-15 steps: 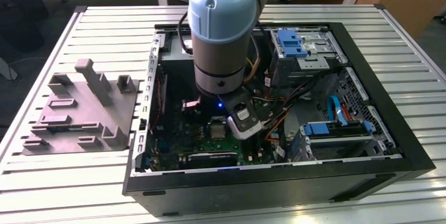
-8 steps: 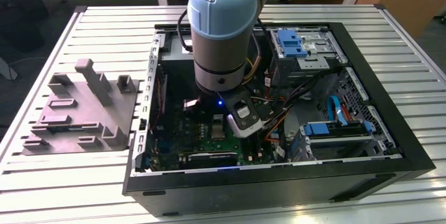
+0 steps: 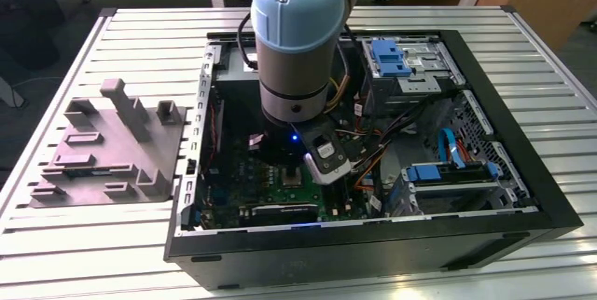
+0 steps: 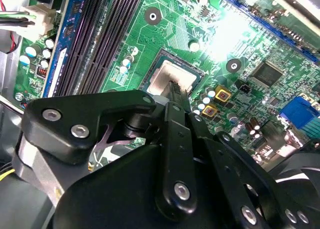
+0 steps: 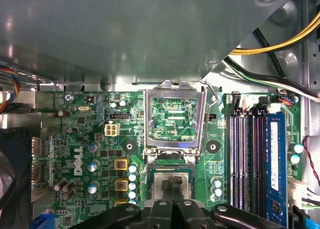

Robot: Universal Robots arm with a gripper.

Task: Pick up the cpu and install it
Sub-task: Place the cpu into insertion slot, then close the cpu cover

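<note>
The cpu point(image 5: 161, 179), a small silvery-grey square chip, lies flat in the motherboard socket point(image 5: 150, 175), and in the second wrist view the cpu point(image 4: 162, 79) has a dark rim around it. My gripper point(image 5: 172, 187) stands right over the chip's middle with its black fingertips point(image 4: 175, 89) close together, at or just above the metal top. They do not span the chip's edges. The socket's silver retention frame point(image 5: 173, 148) is swung up, open, beside it. In the exterior view my arm's wrist point(image 3: 296, 115) reaches down into the open computer case over the socket point(image 3: 292, 176).
The socket lever point(image 5: 210, 96) sticks up near the frame. Long black memory slots point(image 5: 250, 159) run beside the socket. Loose cables point(image 3: 392, 125) and blue drive brackets point(image 3: 389, 59) fill the case on the exterior view's right. A grey moulded tray point(image 3: 103, 153) sits outside the case.
</note>
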